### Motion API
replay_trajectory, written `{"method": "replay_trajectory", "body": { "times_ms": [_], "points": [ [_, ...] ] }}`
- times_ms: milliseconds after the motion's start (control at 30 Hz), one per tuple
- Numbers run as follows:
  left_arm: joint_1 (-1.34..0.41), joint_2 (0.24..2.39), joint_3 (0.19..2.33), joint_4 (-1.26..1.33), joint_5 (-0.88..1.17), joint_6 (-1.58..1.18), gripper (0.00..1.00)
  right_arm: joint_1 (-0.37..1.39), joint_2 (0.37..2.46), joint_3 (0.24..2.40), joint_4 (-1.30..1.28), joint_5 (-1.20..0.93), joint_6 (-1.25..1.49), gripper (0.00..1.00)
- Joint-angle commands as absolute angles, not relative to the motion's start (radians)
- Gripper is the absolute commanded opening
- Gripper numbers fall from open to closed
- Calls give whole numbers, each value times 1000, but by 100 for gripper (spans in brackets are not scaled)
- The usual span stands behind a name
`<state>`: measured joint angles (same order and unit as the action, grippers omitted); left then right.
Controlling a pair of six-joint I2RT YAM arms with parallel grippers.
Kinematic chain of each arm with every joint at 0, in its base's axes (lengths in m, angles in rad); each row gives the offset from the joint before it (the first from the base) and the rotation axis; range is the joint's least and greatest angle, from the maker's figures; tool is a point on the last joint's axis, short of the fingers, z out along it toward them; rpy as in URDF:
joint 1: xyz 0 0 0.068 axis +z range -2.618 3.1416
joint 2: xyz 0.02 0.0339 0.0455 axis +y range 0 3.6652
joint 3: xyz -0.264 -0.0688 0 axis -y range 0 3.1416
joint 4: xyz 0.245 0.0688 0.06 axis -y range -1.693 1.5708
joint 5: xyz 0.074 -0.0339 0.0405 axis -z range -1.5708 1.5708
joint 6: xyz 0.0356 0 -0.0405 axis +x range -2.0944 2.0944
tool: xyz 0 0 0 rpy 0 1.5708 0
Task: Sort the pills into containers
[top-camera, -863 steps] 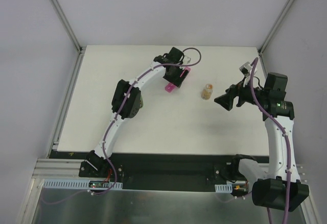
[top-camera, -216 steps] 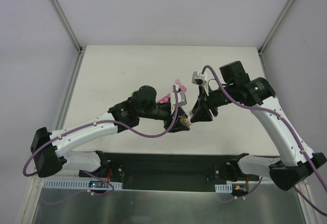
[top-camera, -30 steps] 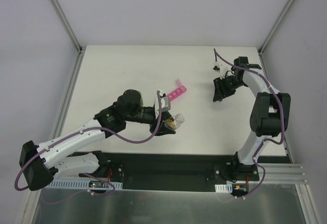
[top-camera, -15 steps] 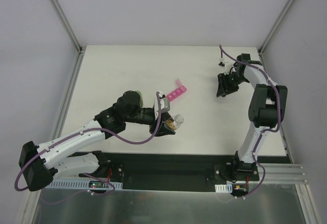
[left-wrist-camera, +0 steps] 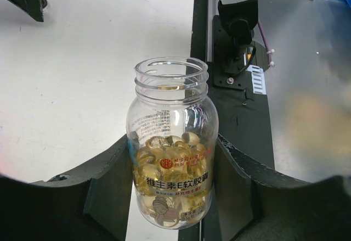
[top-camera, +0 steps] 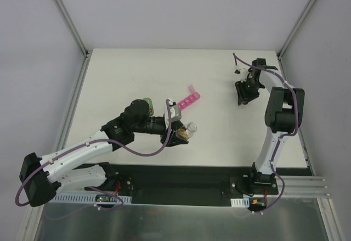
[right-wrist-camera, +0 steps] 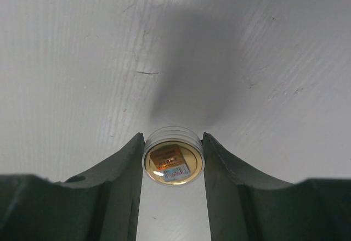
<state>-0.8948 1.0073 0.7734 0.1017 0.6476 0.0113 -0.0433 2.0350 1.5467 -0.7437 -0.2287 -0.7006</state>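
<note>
My left gripper (top-camera: 178, 134) (left-wrist-camera: 171, 167) is shut on a small clear bottle (top-camera: 189, 129) (left-wrist-camera: 171, 136), gripping its lower half. The bottle has no cap, and its open mouth points away from the wrist. Yellow-amber pills (left-wrist-camera: 169, 156) fill its lower part. The pink row of containers (top-camera: 187, 100) lies on the table just beyond that gripper. At the far right of the table my right gripper (top-camera: 244, 94) (right-wrist-camera: 173, 167) points down, shut on the bottle's round clear cap (right-wrist-camera: 173, 163) with a gold label, close above the white surface.
A green object (top-camera: 146, 102) shows partly behind the left arm's wrist. The white table (top-camera: 126, 82) ends in a black front rail (top-camera: 175, 175), and metal frame posts rise at its back corners. The right arm's base (left-wrist-camera: 236, 10) shows in the left wrist view.
My right gripper has come down close to the table and closed on the cap. The left gripper and bottle have moved up and toward the table's front.
</note>
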Motion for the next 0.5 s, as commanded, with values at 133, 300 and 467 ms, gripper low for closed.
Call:
{"method": "replay_trajectory", "body": {
  "times_ms": [133, 300, 467],
  "points": [
    [-887, 973, 758, 193, 632, -32, 0, -41, 2086, 1600, -735, -158, -729, 48],
    [-887, 973, 744, 239, 626, -48, 0, -43, 2072, 1582, -730, -160, -742, 56],
    [-887, 979, 741, 264, 623, -60, 0, -44, 2059, 1571, -727, -167, -744, 60]
  ]
}}
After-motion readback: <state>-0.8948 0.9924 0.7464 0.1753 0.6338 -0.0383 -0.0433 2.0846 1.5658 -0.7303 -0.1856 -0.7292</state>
